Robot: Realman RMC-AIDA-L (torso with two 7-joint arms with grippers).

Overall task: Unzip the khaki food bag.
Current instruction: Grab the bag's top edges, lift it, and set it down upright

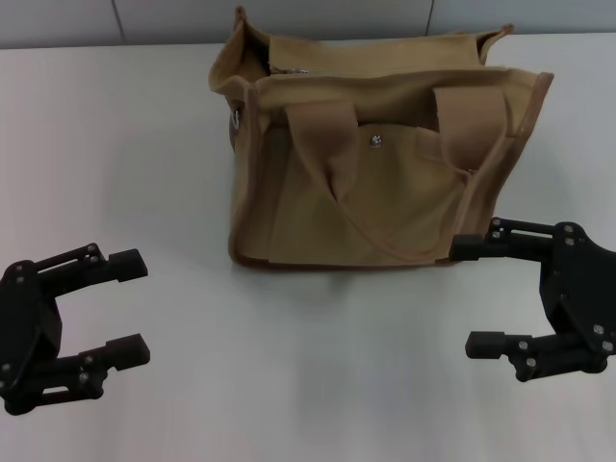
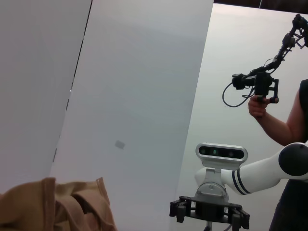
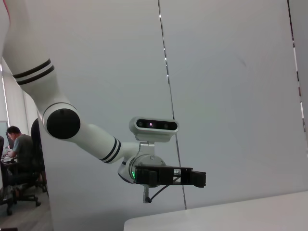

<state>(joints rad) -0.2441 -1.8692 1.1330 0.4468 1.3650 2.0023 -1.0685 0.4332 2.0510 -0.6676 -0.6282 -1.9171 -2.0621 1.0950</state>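
Khaki food bag [image 1: 375, 164], one, stands upright at the table's [image 1: 115, 144] far middle, long axis across me, pocket facing me. My left gripper [image 1: 127, 306] and right gripper [image 1: 474, 294] hover spread, apart from it.

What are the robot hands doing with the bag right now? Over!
Left gripper open, low left, empty. Right gripper open, beside the khaki food bag, apparently not touching. Nothing blocking.

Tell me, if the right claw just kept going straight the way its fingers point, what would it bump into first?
Probably the khaki food bag. The open right gripper points inward across the table; its upper finger already sits at the bag's lower corner, though depth is unclear. The lower finger's path looks free until the left gripper.
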